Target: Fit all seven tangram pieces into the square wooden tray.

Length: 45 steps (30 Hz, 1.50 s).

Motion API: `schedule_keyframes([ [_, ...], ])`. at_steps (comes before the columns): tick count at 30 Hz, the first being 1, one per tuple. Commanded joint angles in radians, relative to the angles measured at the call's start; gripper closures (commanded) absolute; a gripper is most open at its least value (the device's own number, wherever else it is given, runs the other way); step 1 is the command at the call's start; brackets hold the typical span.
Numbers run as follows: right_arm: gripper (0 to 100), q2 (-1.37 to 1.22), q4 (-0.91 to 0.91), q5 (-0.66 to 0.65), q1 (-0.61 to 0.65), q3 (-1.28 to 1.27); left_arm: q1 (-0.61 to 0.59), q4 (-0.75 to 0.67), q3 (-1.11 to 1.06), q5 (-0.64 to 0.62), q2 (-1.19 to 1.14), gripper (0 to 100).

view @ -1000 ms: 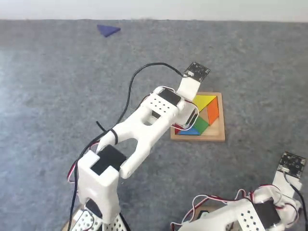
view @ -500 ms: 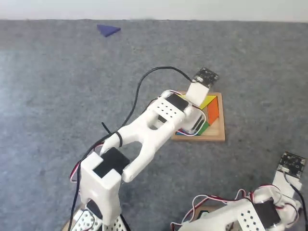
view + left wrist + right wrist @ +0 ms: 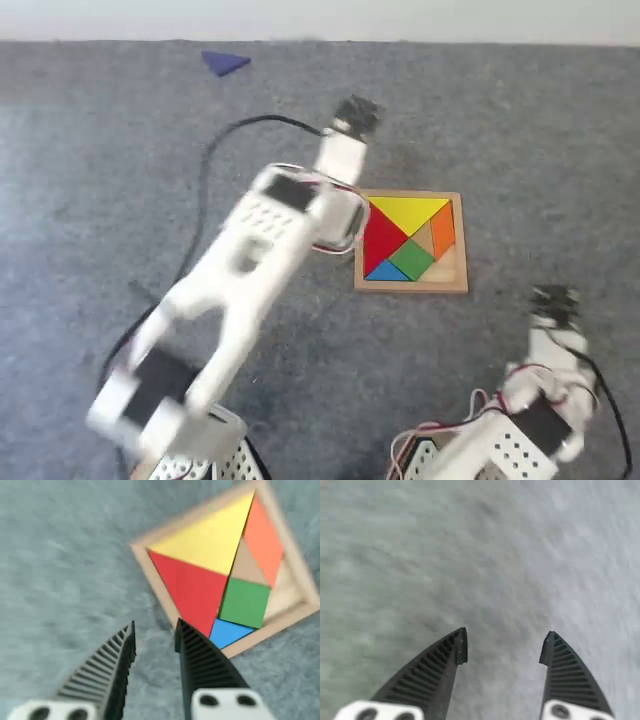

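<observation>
1. Now that the left gripper point(image 3: 155, 625) has swung off the tray point(image 3: 410, 286), it hangs beside the rim, fingers slightly parted, empty.
2. Six pieces point(image 3: 385, 238) lie inside; bare wood shows a gap.
3. Blue triangle point(image 3: 225, 63), well apart, likely next.
4. Right gripper point(image 3: 502, 640): spread wide, empty.

Left arm point(image 3: 250, 262) stretched forward, left gripper point(image 3: 155, 625) pointing down with jaws narrowly parted, right arm point(image 3: 535, 425) folded low, right gripper point(image 3: 506, 632) spread wide, empty.
</observation>
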State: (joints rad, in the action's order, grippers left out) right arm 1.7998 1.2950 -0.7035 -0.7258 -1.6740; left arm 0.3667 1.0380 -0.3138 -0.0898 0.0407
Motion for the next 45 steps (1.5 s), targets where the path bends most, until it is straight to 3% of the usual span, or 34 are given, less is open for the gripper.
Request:
schedule_keyframes([
  [1,75.0,0.015,-0.019,0.002,0.245,-0.011,-0.057,-0.034,-0.255,0.026,0.516,88],
  [5,75.9,0.015,-0.024,0.123,0.323,-0.011,-0.176,-0.137,-0.596,0.049,0.89,88],
  [10,92.0,0.015,-0.028,0.169,0.334,-0.011,-0.368,-0.261,-1.018,0.118,1.303,88],
  [13,99.5,0.015,-0.025,0.166,0.334,-0.011,-0.368,-0.301,-1.218,0.101,1.533,88],
  [17,96.8,0.015,-0.024,0.166,0.334,-0.011,-0.342,-0.298,-1.372,0.078,1.803,88],
  [33,96.6,0.013,-0.033,0.173,0.334,-0.011,-0.276,-0.324,-1.376,0.083,1.625,88],
  [42,96.5,0.015,0.021,0.164,0.332,-0.011,-0.27,0.078,-1.369,0.083,1.637,88],
  [45,96.7,0.015,0.028,0.164,0.331,-0.011,-0.273,0.098,-1.372,0.081,1.674,88],
])
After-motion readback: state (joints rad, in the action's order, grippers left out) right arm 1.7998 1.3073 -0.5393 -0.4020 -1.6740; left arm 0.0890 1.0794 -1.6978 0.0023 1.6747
